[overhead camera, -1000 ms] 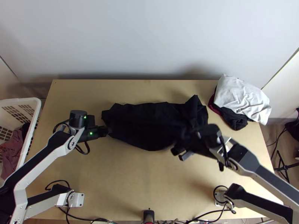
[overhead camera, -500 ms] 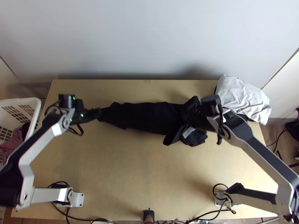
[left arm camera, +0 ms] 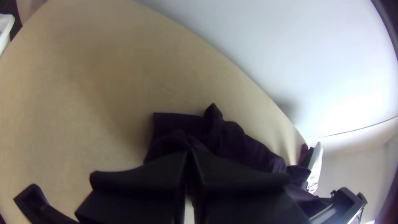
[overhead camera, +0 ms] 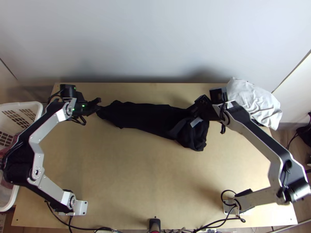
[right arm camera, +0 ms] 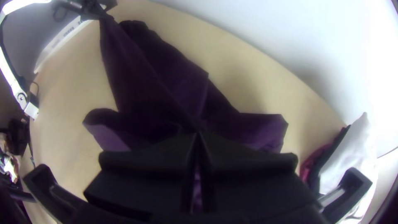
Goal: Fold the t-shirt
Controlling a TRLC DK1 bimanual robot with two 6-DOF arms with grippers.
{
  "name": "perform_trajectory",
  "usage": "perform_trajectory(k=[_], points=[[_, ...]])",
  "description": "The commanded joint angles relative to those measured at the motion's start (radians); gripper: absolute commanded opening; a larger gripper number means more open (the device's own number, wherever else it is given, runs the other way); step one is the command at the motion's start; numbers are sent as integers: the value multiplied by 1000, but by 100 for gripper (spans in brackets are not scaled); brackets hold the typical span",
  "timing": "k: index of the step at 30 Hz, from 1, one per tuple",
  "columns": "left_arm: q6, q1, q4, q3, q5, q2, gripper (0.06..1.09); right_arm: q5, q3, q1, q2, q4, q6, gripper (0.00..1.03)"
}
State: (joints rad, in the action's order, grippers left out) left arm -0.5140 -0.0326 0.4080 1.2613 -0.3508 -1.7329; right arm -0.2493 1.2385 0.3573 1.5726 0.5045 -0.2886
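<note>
**Two-arm hold on a black t-shirt, stretched crosswise between the grippers**

The black t-shirt (overhead camera: 145,116) is extending across the far half of the light wooden surface (overhead camera: 136,186) as a long, uneven band, running between the left gripper (overhead camera: 98,106) and the right gripper (overhead camera: 193,110). Its left end is tapering to a narrow, gathered tip; its right end is bunching into a broader, crumpled mass, part of it hanging or lying toward the near edge. Which of the two is occurring cannot be told.

In the left wrist view, the fingers of the left gripper (left arm camera: 190,151) are pressing nearly together, with only a slim slit between them, and are pinching the t-shirt's left end. In the right wrist view, the fingers of the right gripper (right arm camera: 198,135) are likewise closing nearly flush and are gripping the cloth toward its right end. From this grip, straight creases are converging toward the left gripper, and loose flaps are spreading to either side of the fingers.

Beyond the right gripper, a white cloth (overhead camera: 252,101) is resting over black cloth and maroon cloth (right arm camera: 310,164) at the surface's far right corner. A white basket (overhead camera: 24,104) is standing beside the left edge.
</note>
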Motion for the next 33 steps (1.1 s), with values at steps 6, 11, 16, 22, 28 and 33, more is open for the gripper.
perform_trajectory(k=[6,11,16,22,28,33], points=[[-55,85,94,150,67,-159,9,-99,9,-50,225,-90,32,3],[-78,85,109,205,78,-205,9,-104,12,-103,333,-238,69,3],[-89,92,117,213,85,-211,9,-104,26,-153,411,-353,86,3],[-80,92,158,188,90,-188,9,-111,121,-181,483,-368,81,3],[-60,100,158,116,102,-142,9,-111,194,-172,547,-365,81,3],[-55,103,157,70,99,-70,10,-108,196,-149,511,-308,121,69]])
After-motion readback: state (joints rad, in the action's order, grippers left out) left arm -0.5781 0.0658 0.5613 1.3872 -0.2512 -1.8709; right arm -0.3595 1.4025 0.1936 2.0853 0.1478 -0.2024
